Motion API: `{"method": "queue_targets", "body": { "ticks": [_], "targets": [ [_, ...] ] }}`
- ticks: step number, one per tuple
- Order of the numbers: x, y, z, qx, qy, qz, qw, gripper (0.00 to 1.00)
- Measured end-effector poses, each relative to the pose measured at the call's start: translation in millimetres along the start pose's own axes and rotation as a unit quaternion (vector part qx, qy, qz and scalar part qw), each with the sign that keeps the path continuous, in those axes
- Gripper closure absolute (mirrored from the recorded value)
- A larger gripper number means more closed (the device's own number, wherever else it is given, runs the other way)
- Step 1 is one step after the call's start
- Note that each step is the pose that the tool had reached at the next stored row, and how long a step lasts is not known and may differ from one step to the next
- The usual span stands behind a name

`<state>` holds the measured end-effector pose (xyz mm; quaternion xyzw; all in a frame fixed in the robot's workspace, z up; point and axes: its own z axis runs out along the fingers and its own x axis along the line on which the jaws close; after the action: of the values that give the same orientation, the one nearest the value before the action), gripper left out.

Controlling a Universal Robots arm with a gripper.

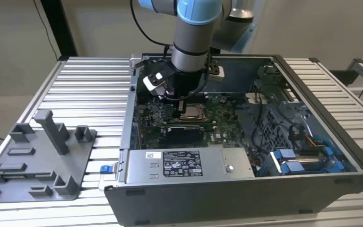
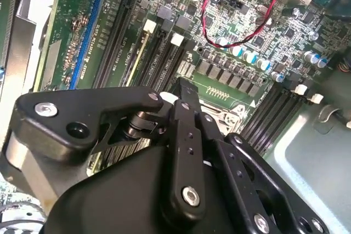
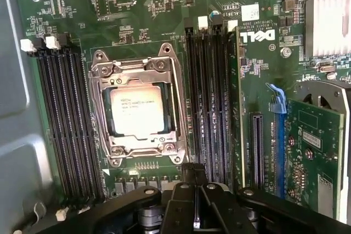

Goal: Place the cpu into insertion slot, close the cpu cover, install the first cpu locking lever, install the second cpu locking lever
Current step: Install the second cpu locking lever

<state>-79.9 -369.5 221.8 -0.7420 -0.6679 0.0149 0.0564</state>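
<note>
The cpu (image 3: pixel 137 110) lies flat in the insertion slot (image 3: pixel 140 156), silver top face up. Over it lies the cpu cover (image 3: pixel 136 70), its silvery frame ringing the chip. Thin metal bars run along two sides of the cover; I cannot tell whether they are latched. My gripper (image 3: pixel 195 171) hovers just off one edge of the socket, fingers pressed together with nothing between them. In the second wrist view the gripper (image 2: pixel 184 89) points down at the board beside the socket. In the exterior view it (image 1: pixel 176 97) hangs inside the case, just to the exterior view's left of the socket (image 1: pixel 193 111).
Black memory slots (image 3: pixel 211 97) flank the socket on both sides. An expansion card (image 3: pixel 310 152) and a heat sink (image 3: pixel 328 23) stand nearby. The open computer case (image 1: pixel 332 118) walls the board in, with a power supply (image 1: pixel 181 163) at its front. A grey fixture (image 1: pixel 36 156) sits on the table.
</note>
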Motion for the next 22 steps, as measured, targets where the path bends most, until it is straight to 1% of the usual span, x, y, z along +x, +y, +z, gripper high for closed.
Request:
{"method": "queue_targets", "body": {
  "ticks": [2,5,7,10,14,19,22],
  "targets": [
    [0.0,0.0,0.6,0.0,0.0005,0.0,1.0,1.0],
    [0.0,0.1,1.6,0.0002,0.0025,0.0,1.0,1.0],
    [0.1,0.3,3.0,0.0002,0.0039,0.0,0.99999,1.0],
    [0.1,0.6,5.8,0.0004,0.0048,0.0,0.99999,1.0],
    [0.6,0.7,7.5,0.0006,0.0069,-0.001,0.99998,1.0],
    [1.5,-0.1,9.6,0.0005,0.0104,0.0,0.99995,1.0],
    [2.1,-1.6,10.9,0.0005,0.0117,0.001,0.99993,1.0]
  ]
}}
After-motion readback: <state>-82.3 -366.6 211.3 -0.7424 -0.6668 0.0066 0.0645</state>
